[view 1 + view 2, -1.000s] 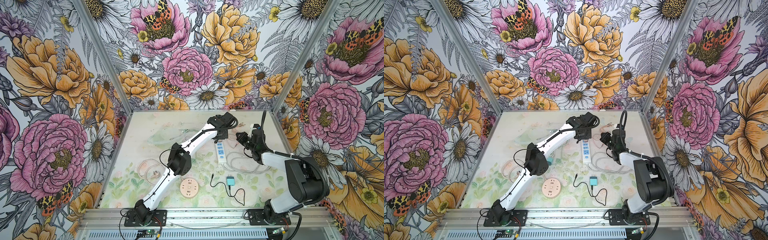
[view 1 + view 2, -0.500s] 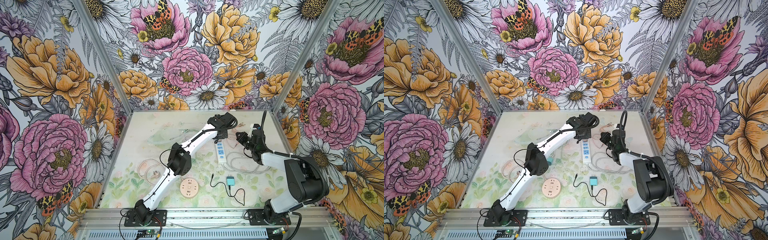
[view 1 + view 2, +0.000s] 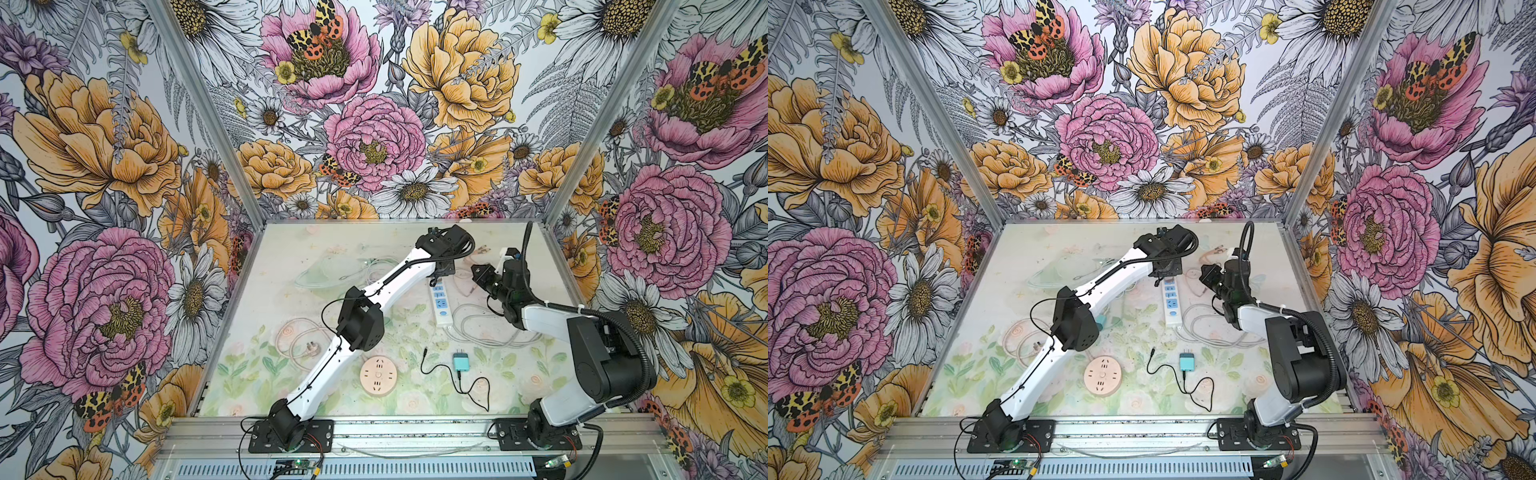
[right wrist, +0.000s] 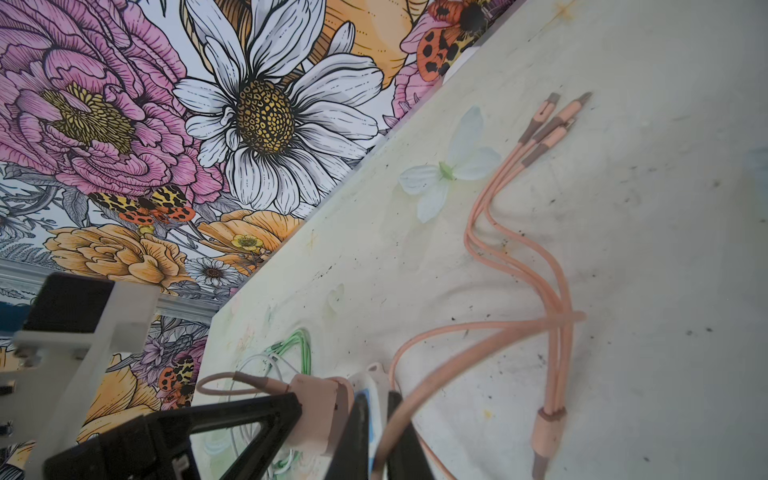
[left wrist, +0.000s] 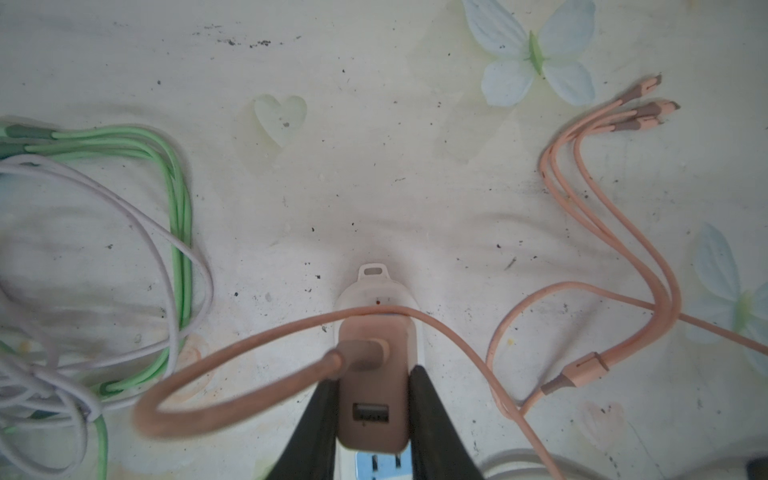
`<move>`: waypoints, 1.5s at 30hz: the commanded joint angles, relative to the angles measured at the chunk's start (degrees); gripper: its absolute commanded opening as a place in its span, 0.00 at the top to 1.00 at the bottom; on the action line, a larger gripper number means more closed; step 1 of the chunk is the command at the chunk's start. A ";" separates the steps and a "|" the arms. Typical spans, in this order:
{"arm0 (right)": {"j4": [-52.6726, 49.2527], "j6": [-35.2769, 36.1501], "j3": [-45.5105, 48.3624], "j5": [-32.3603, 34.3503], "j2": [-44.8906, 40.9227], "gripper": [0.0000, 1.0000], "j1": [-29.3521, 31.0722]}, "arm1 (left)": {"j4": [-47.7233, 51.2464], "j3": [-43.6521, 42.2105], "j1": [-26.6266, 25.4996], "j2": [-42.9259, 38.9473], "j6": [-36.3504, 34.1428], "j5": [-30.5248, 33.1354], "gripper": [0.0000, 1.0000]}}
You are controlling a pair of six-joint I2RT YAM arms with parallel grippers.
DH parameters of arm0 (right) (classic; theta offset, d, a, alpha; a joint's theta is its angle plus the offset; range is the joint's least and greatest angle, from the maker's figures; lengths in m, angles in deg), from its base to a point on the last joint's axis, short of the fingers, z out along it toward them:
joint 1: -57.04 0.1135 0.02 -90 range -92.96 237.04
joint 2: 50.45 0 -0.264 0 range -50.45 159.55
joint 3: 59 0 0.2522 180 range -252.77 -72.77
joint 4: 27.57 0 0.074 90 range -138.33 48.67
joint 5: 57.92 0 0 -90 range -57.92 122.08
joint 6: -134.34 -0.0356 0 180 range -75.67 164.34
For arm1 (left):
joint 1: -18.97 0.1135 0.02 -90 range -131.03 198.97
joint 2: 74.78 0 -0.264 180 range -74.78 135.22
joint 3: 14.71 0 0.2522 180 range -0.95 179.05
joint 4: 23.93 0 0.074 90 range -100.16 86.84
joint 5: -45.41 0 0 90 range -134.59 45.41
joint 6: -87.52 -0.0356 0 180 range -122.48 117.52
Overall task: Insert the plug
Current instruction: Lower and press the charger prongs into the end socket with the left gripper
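So the left hand (image 5: 372,376) is clamped narrow on the pink plug (image 5: 371,419), one finger each side. It sits right on top of the far end of the white power strip (image 3: 441,303), far and a bit right of middle on the tabletop (image 3: 291,257) (can't tell if the prongs are actually in). The right hand (image 4: 376,419) is just right of it, pinched tight on the plug's pink cable (image 4: 478,345). The cable's three connector ends (image 4: 557,120) lie flat, farther back.
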 commanded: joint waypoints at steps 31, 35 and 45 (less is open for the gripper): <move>4.25 -0.25 1.63 -0.49 1.32 0.87 0.31 | -1.82 1.87 -2.32 -1.27 -0.45 8.96 1.00; 4.40 -0.31 1.61 -0.49 1.43 0.87 0.36 | -2.38 1.87 -2.58 -1.11 -0.58 9.49 1.00; 4.69 -0.47 1.76 -0.58 1.79 0.87 0.36 | -3.08 0.62 -2.85 -0.51 -0.74 8.78 1.00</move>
